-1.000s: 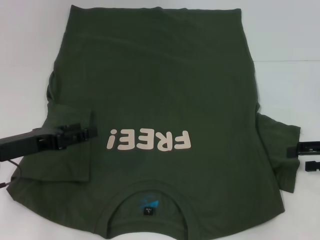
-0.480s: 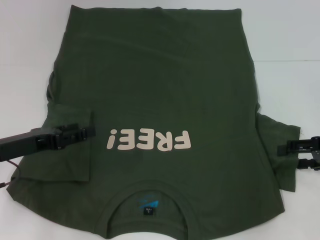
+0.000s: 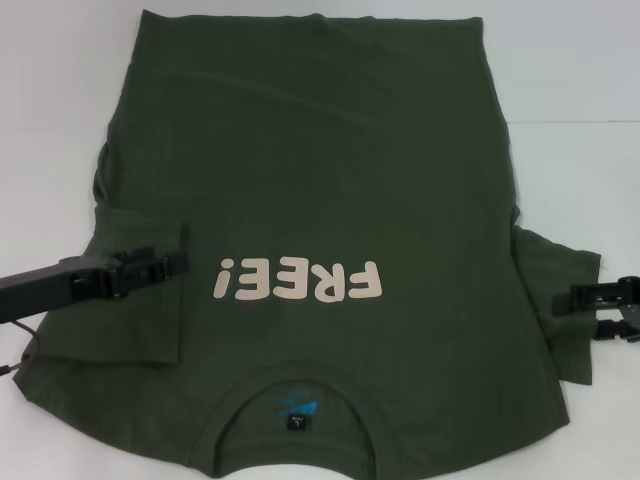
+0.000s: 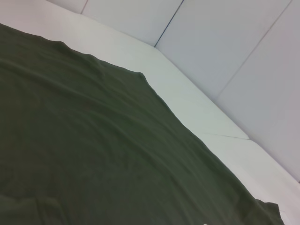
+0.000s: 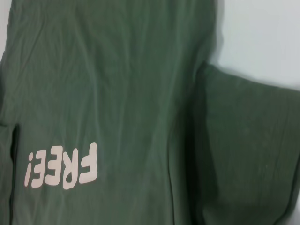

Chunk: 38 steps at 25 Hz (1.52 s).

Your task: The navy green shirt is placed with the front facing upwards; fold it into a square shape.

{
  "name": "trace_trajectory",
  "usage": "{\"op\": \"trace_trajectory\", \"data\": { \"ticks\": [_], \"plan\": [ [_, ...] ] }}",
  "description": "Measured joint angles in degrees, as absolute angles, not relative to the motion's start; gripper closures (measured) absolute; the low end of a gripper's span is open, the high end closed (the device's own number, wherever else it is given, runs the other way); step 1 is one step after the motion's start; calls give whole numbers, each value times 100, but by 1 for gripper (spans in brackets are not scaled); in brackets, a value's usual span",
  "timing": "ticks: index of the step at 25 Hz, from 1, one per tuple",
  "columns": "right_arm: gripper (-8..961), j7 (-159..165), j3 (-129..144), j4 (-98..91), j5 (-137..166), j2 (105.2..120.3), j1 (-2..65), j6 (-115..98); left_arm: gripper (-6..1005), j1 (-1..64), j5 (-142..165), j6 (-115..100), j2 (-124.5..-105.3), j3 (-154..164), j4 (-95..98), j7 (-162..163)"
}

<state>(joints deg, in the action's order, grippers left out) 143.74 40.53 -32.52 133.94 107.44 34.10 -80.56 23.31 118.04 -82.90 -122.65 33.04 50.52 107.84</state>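
Head view, shirt: the navy green shirt [image 3: 320, 200] lies flat and face up on the white table [image 3: 570, 80], covering most of it. Collar [image 3: 297, 395] sits nearest the robot, so the cream "FREE!" lettering [image 3: 297, 281] reads upside down.
Head view, left sleeve: already folded in over the body, its edge just left of the lettering.
Head view, left gripper: the left gripper [image 3: 178, 265] is held fairly high over that folded sleeve, tips right at the sleeve edge. Honestly can't tell if the fingers are open or closed.
Head view, right sleeve: spread out flat to the side, not folded.
Head view, right gripper: the right gripper [image 3: 568, 303] is at the outer edge of that sleeve, fingers spread with the hem about between them, not clamped as far as I can see.
Left wrist view: just a big stretch of green cloth, the table edge and pale wall panels [image 4: 243, 42]. No fingers show.
Right wrist view: the lettering, the shirt's side and the spread sleeve on the table. No fingers here either.
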Motion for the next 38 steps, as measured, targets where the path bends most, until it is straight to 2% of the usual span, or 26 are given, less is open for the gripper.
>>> {"op": "trace_trajectory", "data": {
  "ticks": [10,22,28,38],
  "plan": [
    [16,14195,4088,-3291,13393,10827,3558,-8028,299,2329,11804,-8267,-12268,3305,5044,10785],
    [17,14053,4361,-3369,13463,10781,3618,-8013,299,2329,11804,-8271,-12270,3305,5036,10798],
    [17,13962,4374,-3636,13549,10929,3629,-7948,298,2329,11801,-8271,-12279,3304,5036,10812],
    [17,13975,4329,-3566,13526,10955,3638,-8012,298,2329,11795,-8271,-12278,3152,5028,10816]
  ]
}}
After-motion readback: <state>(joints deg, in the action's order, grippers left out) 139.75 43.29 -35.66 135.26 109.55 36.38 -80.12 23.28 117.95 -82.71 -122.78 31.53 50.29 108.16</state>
